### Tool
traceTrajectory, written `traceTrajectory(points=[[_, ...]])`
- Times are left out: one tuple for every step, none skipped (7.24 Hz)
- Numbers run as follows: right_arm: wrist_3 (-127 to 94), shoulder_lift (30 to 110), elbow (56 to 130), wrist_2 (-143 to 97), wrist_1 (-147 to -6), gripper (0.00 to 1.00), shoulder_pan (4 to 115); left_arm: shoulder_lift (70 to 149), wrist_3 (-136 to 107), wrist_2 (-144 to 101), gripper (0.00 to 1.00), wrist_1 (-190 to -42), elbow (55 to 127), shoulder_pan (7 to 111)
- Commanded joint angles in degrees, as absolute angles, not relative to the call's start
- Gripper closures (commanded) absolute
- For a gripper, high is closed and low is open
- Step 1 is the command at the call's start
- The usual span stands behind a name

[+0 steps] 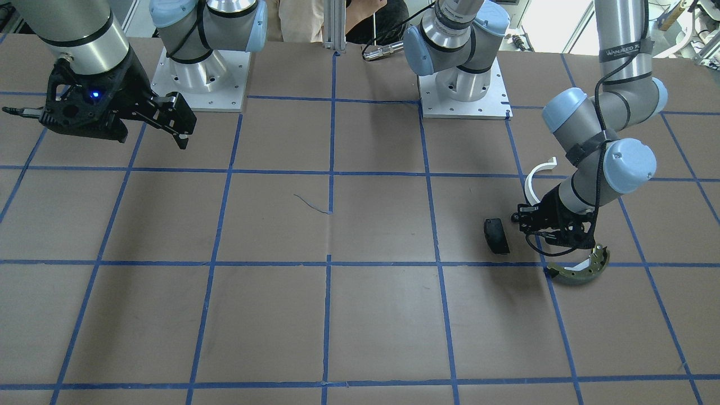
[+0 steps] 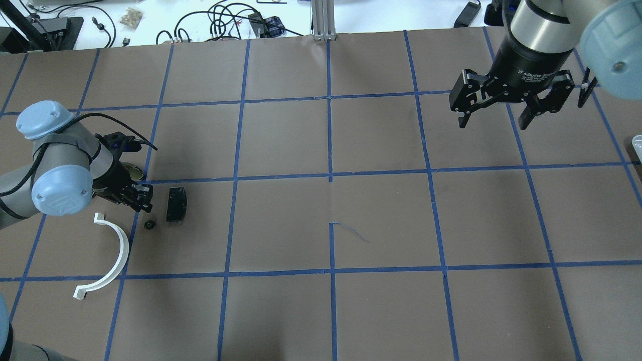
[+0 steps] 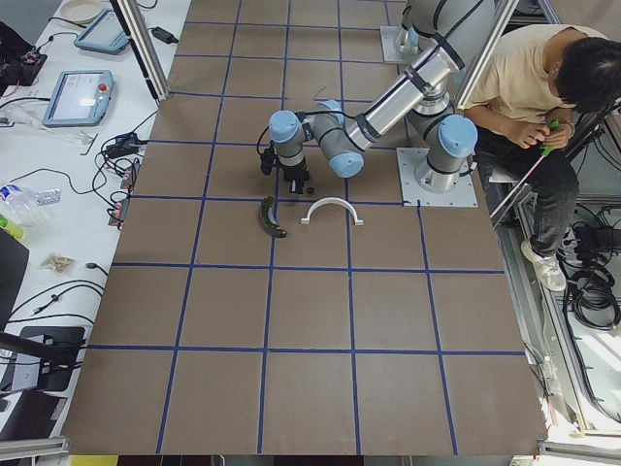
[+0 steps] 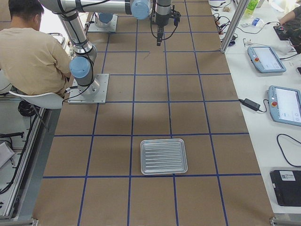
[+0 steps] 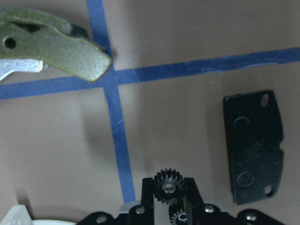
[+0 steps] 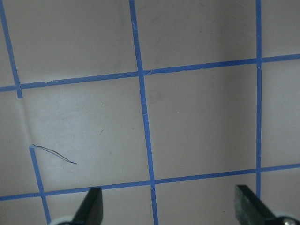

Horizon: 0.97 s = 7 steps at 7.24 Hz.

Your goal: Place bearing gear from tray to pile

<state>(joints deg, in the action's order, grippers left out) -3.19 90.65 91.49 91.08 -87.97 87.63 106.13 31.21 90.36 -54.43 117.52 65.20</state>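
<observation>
In the left wrist view, my left gripper (image 5: 168, 194) is shut on the small black bearing gear (image 5: 168, 184), low over the table. In the overhead view the gripper (image 2: 142, 199) is inside the pile. The black rectangular pad (image 2: 176, 204) is just to one side. The white half-ring (image 2: 118, 250) lies nearer the robot. The olive-green curved shoe (image 1: 579, 269) is on the far side, mostly hidden by the arm in the overhead view. My right gripper (image 2: 496, 118) is open and empty, high over the table's other half. The tray (image 4: 163, 156) is an empty ribbed metal one at the table's right end.
A thin stray thread (image 2: 351, 231) lies near the table's middle. A seated person (image 3: 529, 87) is beside the robot bases. Cables and devices lie on the white bench (image 2: 225, 20) beyond the far edge.
</observation>
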Motion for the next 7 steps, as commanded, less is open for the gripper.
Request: traceTrajectory(points=[[-3.2,90.7,91.5,91.1,-88.0,0.00,87.6,106.6,31.2,89.3,1.00,-53.7,117.5,65.3],[-3.1,90.6,91.5,91.1,-88.0,0.00,87.6,107.0,31.3,89.3,1.00,-53.8,117.5,65.2],[-3.2,90.7,91.5,91.1,-87.9,0.00,87.6,107.1,31.3,89.3,0.78,-53.7,117.5,65.2],[-3.1,90.8,91.5,91.1,-87.9,0.00,87.6,107.1,31.6,89.3,0.26,-53.7,117.4,65.2],[-3.1,90.7,91.5,91.1,-88.0,0.00,87.6,107.1,31.2,89.2,0.15,-53.8,117.4,65.2],[-3.2,90.8,91.5,91.1,-87.9,0.00,87.6,107.0,31.2,89.2,0.15,-53.8,117.2,65.3],[-3.1,90.7,91.5,91.1,-87.9,0.00,87.6,106.3,31.2,89.5,0.13,-54.3,115.2,65.9]])
